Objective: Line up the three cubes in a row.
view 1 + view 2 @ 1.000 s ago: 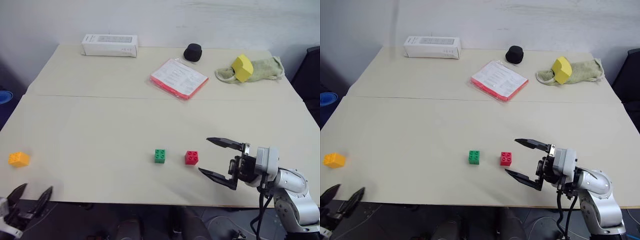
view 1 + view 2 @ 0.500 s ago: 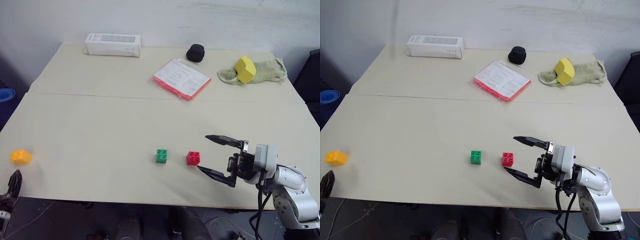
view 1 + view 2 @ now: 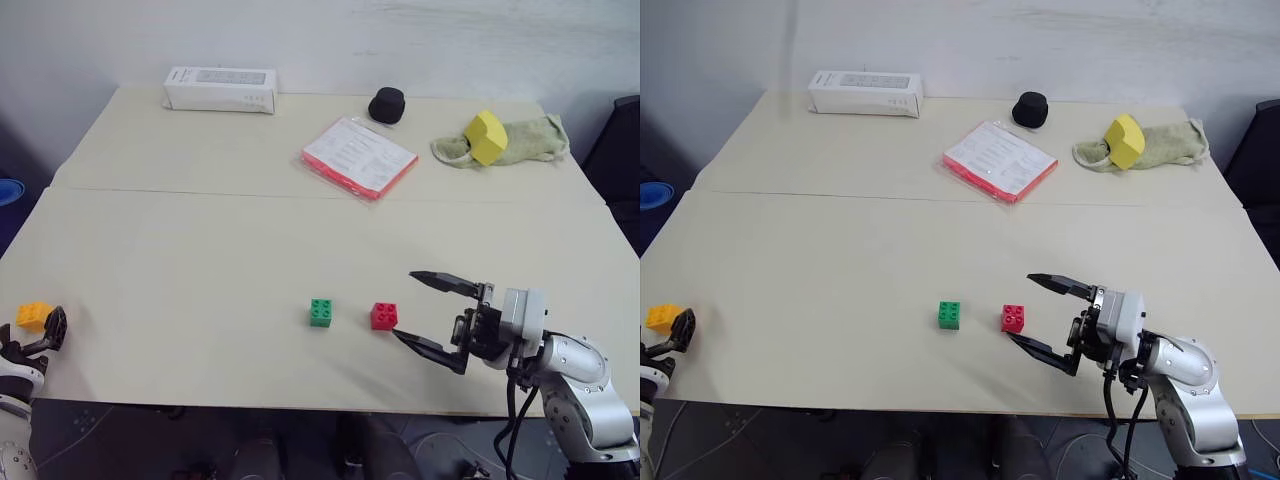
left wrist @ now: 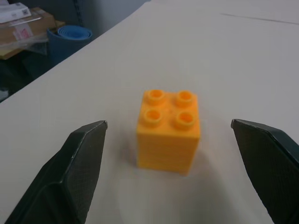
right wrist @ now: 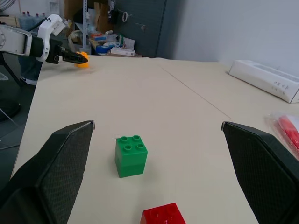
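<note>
The orange cube [image 3: 33, 315] sits near the table's left front corner. My left gripper [image 3: 50, 330] is level just in front of it, open. In the left wrist view the orange cube [image 4: 169, 133] stands just ahead of the gap between the wide-spread fingers [image 4: 84, 158], untouched. The green cube [image 3: 321, 312] and the red cube [image 3: 384, 316] sit side by side near the front middle. My right gripper [image 3: 404, 305] hovers open just right of the red cube, pointing at both cubes and holding nothing.
At the back of the table [image 3: 200, 230] lie a white box [image 3: 220, 90], a black object [image 3: 386, 104], a red-edged booklet [image 3: 358, 156] and a larger yellow block [image 3: 486, 136] on a green cloth [image 3: 525, 138]. Blue buckets [image 4: 70, 37] stand beyond the table's left edge.
My left gripper has come up from below the table's front edge and forward to the orange cube. The right gripper and the cubes have stayed put.
</note>
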Controlling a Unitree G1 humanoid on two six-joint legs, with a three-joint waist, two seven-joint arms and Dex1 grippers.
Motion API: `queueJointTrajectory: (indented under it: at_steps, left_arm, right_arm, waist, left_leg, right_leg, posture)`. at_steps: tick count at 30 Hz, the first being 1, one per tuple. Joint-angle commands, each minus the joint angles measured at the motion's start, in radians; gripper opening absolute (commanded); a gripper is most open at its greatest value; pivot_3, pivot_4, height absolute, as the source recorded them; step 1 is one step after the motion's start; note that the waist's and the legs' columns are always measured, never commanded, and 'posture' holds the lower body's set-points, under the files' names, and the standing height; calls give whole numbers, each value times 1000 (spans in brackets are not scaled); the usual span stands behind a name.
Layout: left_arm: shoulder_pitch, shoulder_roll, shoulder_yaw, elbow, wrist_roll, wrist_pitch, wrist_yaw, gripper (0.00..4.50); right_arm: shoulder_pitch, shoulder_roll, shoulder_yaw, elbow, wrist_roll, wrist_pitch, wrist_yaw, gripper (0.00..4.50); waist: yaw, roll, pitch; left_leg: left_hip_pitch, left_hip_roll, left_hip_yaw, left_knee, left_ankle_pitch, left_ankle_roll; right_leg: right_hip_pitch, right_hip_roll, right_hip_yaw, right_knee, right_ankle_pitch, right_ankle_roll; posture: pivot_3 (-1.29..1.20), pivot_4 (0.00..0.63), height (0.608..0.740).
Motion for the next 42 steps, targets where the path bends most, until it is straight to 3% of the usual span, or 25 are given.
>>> queueJointTrajectory:
  at_steps: [1,4,12,17,20,22,25,31,34,42]
  left_arm:
    - [-24,38,3,29,18,-17,-14,4471]
    - [-62,71,6,89,24,-26,-31,3915]
    - [-45,96,-27,73,57,-34,-77,1488]
    - [-37,106,-105,-39,39,-94,-242,1504]
    - [-81,141,-205,-107,0,-150,-463,1504]
    - [-171,241,-378,-121,31,-166,-710,1504]
    - [-323,334,-542,-51,42,-190,-989,1504]
    - [-591,314,-781,209,145,-284,-1297,1504]
    - [-647,260,-851,279,188,-353,-1353,1504]
    - [-675,147,-906,353,284,-428,-1231,1504]
  right_arm:
    - [2,10,-11,-38,1,-16,-20,4500]
    - [0,11,-8,-37,-1,-18,-24,4500]
    - [10,12,-18,-21,-11,-41,-23,4500]
    - [18,12,-28,7,-17,-70,-17,4500]
    - [18,7,-37,33,-18,-91,-4,4500]
    - [28,-12,-57,54,-7,-101,26,4500]
    - [39,-46,-79,63,8,-98,65,4500]
    - [74,-117,-142,56,30,-70,107,4500]
    - [86,-135,-166,42,36,-57,106,4500]
    - [146,-144,-221,-33,27,-21,57,4500]
  waist:
    - [0,0,0]
    - [1,0,0]
    - [-1,0,0]
    - [2,0,0]
    - [6,0,0]
    - [6,0,0]
    - [7,3,0]
    - [-23,9,0]
    - [-24,9,1]
    - [-20,7,1]
  left_leg:
    - [0,0,0,0,0,0]
    - [0,0,0,0,0,0]
    - [0,0,0,0,0,-1]
    - [0,0,0,0,0,-1]
    - [0,0,0,0,0,-1]
    - [0,0,0,0,0,-1]
    - [-1,-1,-1,0,1,-1]
    - [0,0,5,0,3,-4]
    - [0,0,5,1,4,-5]
    - [-1,-1,5,2,5,-6]
  right_leg:
    - [0,0,0,0,0,0]
    - [0,0,0,1,0,0]
    - [0,0,0,1,0,0]
    - [0,0,0,0,0,0]
    - [0,-1,0,0,0,0]
    - [0,-1,-1,0,0,0]
    - [0,-1,-2,0,0,-1]
    - [-2,4,2,1,0,0]
    - [-2,5,2,2,0,0]
    - [-2,4,3,2,1,1]
  posture:
    - [0,150,740]
    - [0,150,740]
    - [0,150,740]
    - [0,150,740]
    - [0,150,740]
    - [0,150,740]
    - [0,150,740]
    - [0,150,740]
    - [0,150,740]
    - [0,150,740]
